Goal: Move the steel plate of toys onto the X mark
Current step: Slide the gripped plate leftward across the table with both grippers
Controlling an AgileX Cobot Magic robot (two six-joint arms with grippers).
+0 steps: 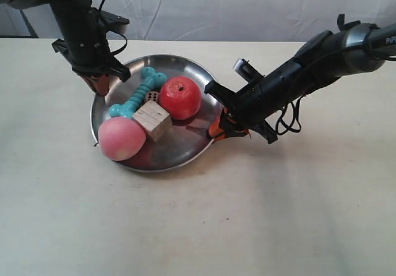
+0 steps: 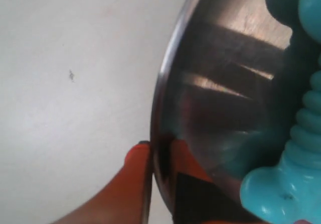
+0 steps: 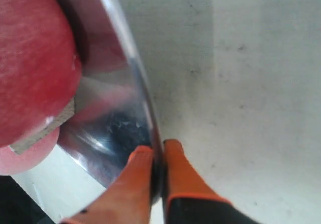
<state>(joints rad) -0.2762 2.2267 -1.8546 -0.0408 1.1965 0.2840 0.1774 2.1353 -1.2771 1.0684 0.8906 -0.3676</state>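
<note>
The steel plate lies left of the table's middle and carries a red apple, a pink peach, a teal bone, a wooden cube and a tiny die. My left gripper is shut on the rim at the plate's back left; the left wrist view shows that gripper pinching the plate beside the bone. At the opposite rim my right gripper is shut too. In its wrist view the right gripper clamps the plate near the apple. No X mark shows.
The cream tabletop stretches in front of and to the right of the plate. A white cloth backdrop hangs behind the table's far edge. Cables dangle from the right arm beside the plate.
</note>
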